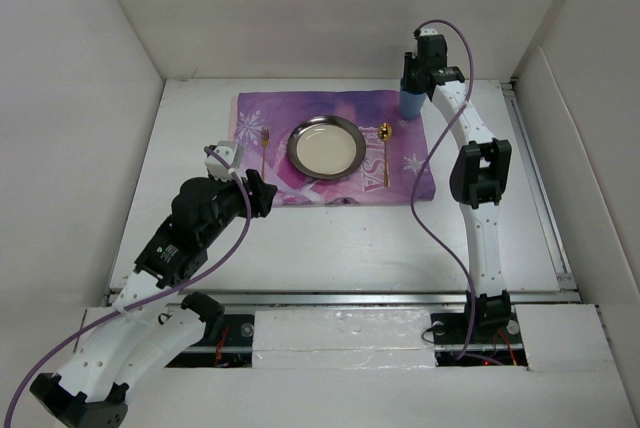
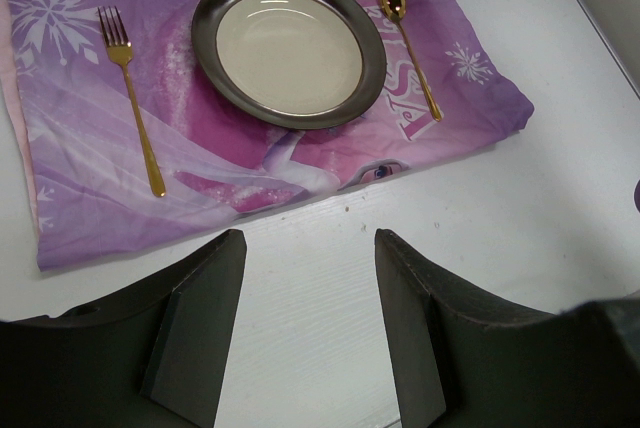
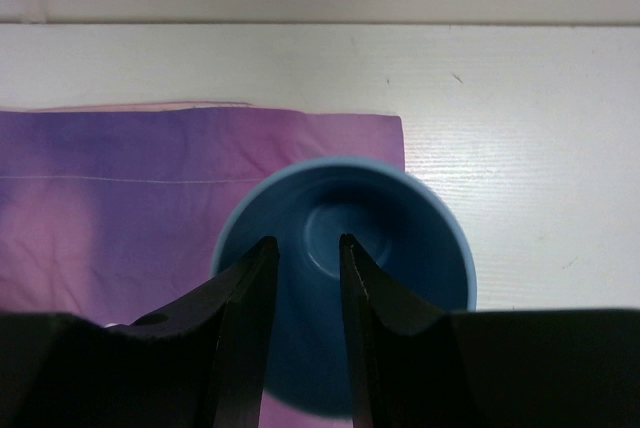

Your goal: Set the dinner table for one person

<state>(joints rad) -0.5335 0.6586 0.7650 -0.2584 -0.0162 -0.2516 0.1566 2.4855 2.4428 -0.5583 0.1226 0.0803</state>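
White and matte, the dinner table (image 1: 340, 248) carries the whole setting on its far half, and you are close to finished. The purple snowflake-printed cloth mat (image 1: 330, 108) lies flat there. The round metal plate with a cream centre (image 1: 325, 145) sits in the middle of it. The blue plastic cup (image 1: 411, 100) stands at the mat's far right corner, partly over the cloth edge and partly over bare table as your right wrist view shows it. The gold fork (image 1: 265, 151) lies left of the plate and the gold spoon (image 1: 385, 153) right of it, each just beside the rim but apart from it. Your right gripper (image 3: 308, 248) hangs directly over the cup. Its jaws stand a narrow gap apart with the cup's inside showing between them, and you cannot tell whether they pinch the wall. Your left gripper (image 2: 310, 248) is half open and holds nothing, over bare table just short of the mat's near edge. What seems left is letting go of the cup and drawing both arms back. Mind the purple cable (image 1: 425, 188) looping beside the mat's right edge near the spoon, and the silver metal rail (image 1: 340, 298) along the near edge.
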